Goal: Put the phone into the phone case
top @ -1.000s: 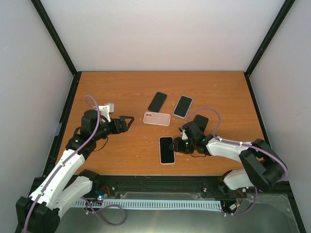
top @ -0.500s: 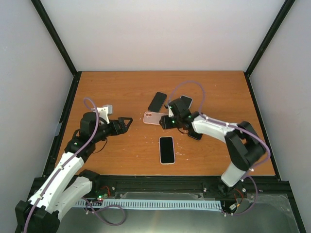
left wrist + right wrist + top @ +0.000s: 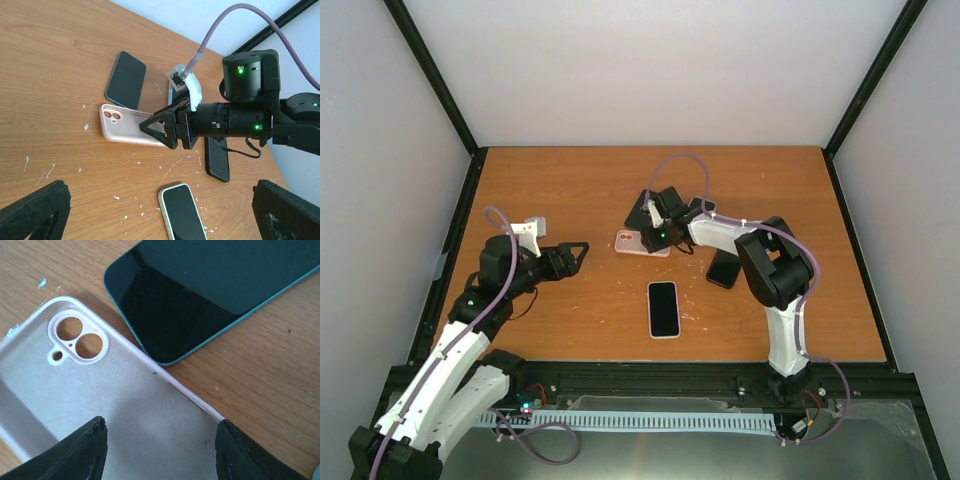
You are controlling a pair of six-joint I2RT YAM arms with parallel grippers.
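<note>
The pink phone case lies open side up mid-table, its camera cutout to the left. It also shows in the left wrist view and the right wrist view. My right gripper is open and hovers low over the case's right part, with one finger over its inside, the other at its back rim and nothing held. A white-rimmed phone lies screen up nearer the front. My left gripper is open and empty, left of the case.
A dark teal-edged phone lies just behind the case. A black phone lies right of the case. White flecks dot the wooden table. Black frame posts stand at the corners.
My right arm has swung from beside the white-rimmed phone away toward the back, and its gripper is now over the pink case. More of the black phone has come into sight. The left arm barely moved.
</note>
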